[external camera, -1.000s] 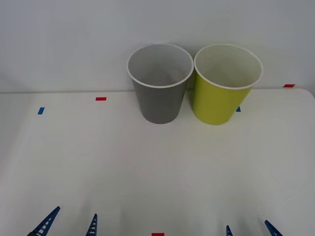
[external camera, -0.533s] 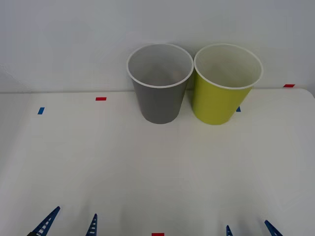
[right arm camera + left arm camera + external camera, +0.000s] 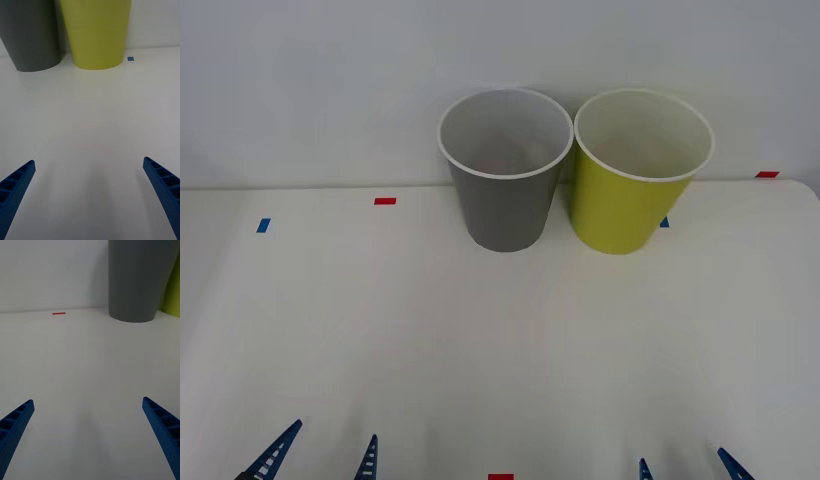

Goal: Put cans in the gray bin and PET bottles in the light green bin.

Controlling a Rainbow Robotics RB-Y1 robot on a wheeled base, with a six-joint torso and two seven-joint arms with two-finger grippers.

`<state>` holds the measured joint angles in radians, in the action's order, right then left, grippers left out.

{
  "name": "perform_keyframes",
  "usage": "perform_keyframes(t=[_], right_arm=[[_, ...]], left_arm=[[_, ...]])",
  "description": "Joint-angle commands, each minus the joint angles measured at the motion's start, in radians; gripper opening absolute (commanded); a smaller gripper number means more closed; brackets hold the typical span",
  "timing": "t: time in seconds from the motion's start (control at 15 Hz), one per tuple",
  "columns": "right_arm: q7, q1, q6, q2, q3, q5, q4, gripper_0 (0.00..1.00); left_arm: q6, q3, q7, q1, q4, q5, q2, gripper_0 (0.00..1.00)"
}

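Nothing has shifted on the table [image 3: 380, 330] — gray bin [image 3: 505, 190] and green bin [image 3: 635, 185] stand side by side at the back, no can in sight, left gripper [image 3: 320, 455] and right gripper [image 3: 685, 468] parked near, fingers spread — sorting unstarted.

no visible change, scene static
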<state>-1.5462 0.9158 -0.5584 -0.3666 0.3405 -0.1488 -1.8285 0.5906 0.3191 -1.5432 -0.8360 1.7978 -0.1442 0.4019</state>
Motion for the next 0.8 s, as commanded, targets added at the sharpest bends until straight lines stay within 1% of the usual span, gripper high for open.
perform_keyframes(t=[0.07, 0.8], right_arm=[[0.0, 0.0, 0.0, 0.0, 0.0, 0.0, 0.0, 1.0], [0.0, 0.0, 0.0, 0.0, 0.0, 0.0, 0.0, 1.0]], left_arm=[[0.0, 0.0, 0.0, 0.0, 0.0, 0.0, 0.0, 1.0], [0.0, 0.0, 0.0, 0.0, 0.0, 0.0, 0.0, 1.0]])
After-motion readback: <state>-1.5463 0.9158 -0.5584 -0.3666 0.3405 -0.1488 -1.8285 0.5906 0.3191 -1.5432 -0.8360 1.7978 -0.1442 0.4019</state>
